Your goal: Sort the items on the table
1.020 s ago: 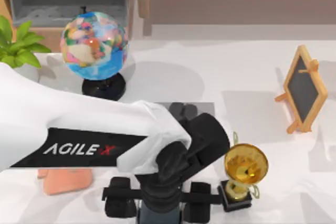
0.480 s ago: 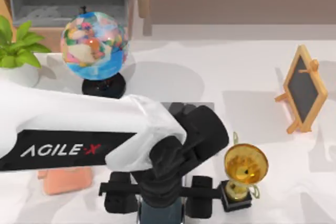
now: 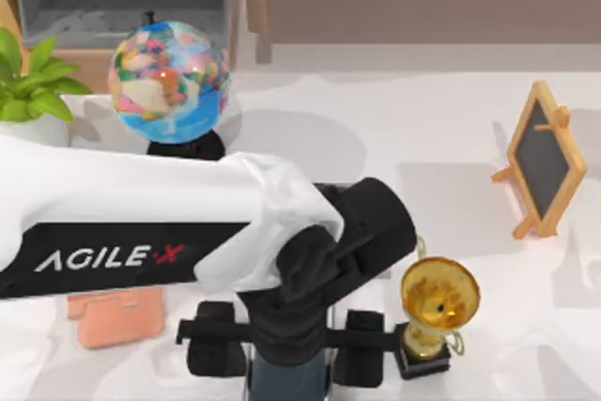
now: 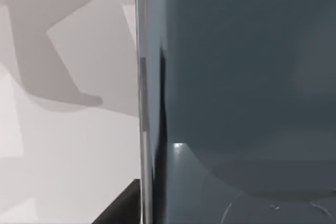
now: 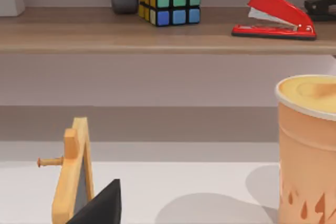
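An AgileX left arm reaches across the white table [image 3: 376, 129], its left gripper [image 3: 286, 349] at the near edge beside a gold trophy [image 3: 439, 300]. Its jaws sit spread either side of a slate-grey smartphone [image 4: 236, 77], apparently gripping it, though contact is unclear.

Glossy slate phone [image 4: 241, 77], shiny gold trophy [image 3: 439, 296], matt white marbled bench [image 3: 376, 129], wood-framed chalkboard [image 3: 545, 159].

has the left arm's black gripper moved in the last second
Yes, slightly. In the top view the left gripper has shifted toward the gold trophy, its black wrist now closer to the cup.
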